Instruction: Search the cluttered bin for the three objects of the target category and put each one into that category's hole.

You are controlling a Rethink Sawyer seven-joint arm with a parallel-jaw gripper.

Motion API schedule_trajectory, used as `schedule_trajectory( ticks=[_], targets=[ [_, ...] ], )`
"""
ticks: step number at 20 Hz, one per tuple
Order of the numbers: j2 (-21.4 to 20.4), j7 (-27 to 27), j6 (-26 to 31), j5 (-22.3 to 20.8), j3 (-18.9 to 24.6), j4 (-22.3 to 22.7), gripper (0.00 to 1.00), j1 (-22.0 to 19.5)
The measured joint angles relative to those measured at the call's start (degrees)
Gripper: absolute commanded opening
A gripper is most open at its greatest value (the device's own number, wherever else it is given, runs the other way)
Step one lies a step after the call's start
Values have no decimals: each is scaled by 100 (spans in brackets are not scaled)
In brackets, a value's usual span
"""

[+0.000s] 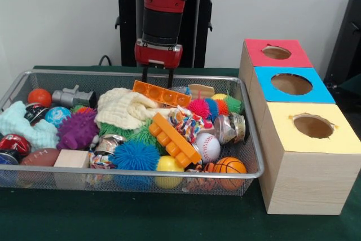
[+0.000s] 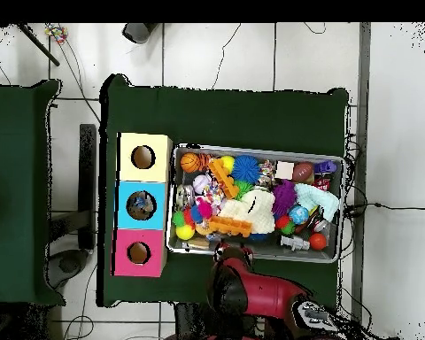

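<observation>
My jaws (image 1: 158, 77) hang over the far edge of the wire bin (image 1: 251, 139), spread and gripping nothing.
Just below them an orange block strip (image 1: 161, 93) lies on a cream cloth (image 1: 125, 108). The box (image 1: 299, 156) with red (image 1: 276, 52), blue (image 1: 291, 84) and yellow (image 1: 313, 126) holes stands beside the bin on the green surface (image 1: 141, 218).

I could read no text, label, brand or number anywhere. The cans (image 1: 228, 128) in the wire bin (image 1: 252, 156) carried printed wrappers, but their markings were too small and blurred to make out. The three boxes, with their red top (image 1: 276, 53), blue top (image 1: 291, 84) and yellow top (image 1: 312, 127), bore plain coloured faces without writing.
</observation>
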Motion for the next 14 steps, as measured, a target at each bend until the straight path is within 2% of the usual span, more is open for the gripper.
schedule_trajectory(
  ticks=[4, 7, 14],
  targets=[
    [1, 0, 0, 206, -1, 1, 100, 158],
    [4, 0, 1, 560, -5, 5, 100, 458],
    [8, 1, -2, 1205, -123, 65, 100, 805]
  ],
)
